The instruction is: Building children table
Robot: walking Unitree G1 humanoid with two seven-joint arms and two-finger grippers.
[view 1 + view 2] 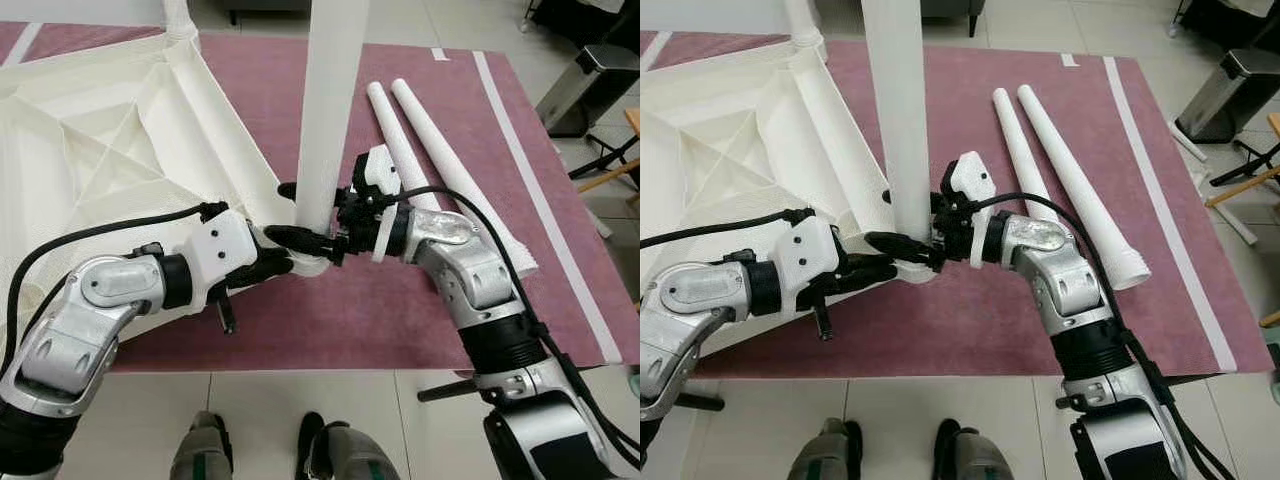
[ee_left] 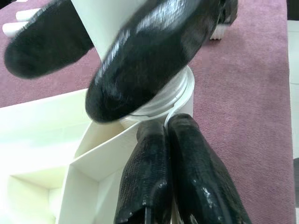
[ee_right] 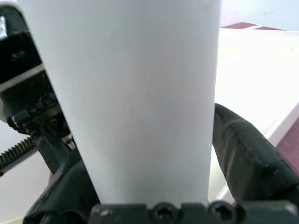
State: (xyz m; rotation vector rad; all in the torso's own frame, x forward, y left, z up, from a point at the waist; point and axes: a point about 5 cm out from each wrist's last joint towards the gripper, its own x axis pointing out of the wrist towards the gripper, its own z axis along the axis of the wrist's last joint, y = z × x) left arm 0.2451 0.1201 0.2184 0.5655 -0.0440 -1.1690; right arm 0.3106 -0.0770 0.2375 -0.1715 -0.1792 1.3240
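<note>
The white table top (image 1: 100,130) lies upside down on a maroon rug (image 1: 400,310). A white table leg (image 1: 330,90) stands upright in its near corner socket, with the threaded base (image 2: 163,98) showing in the left wrist view. My right gripper (image 1: 300,212) is shut on this leg just above the base, a black finger on each side (image 3: 243,149). My left gripper (image 1: 285,262) sits low at the same corner, its fingers (image 2: 149,172) pressed together on a thin wall of the table top under the socket.
Two loose white legs (image 1: 400,150) (image 1: 450,170) lie side by side on the rug to the right. Another leg (image 1: 800,20) stands at the table top's far corner. A metal bin (image 1: 590,85) is at the back right. My feet (image 1: 200,450) stand on tile at the rug's near edge.
</note>
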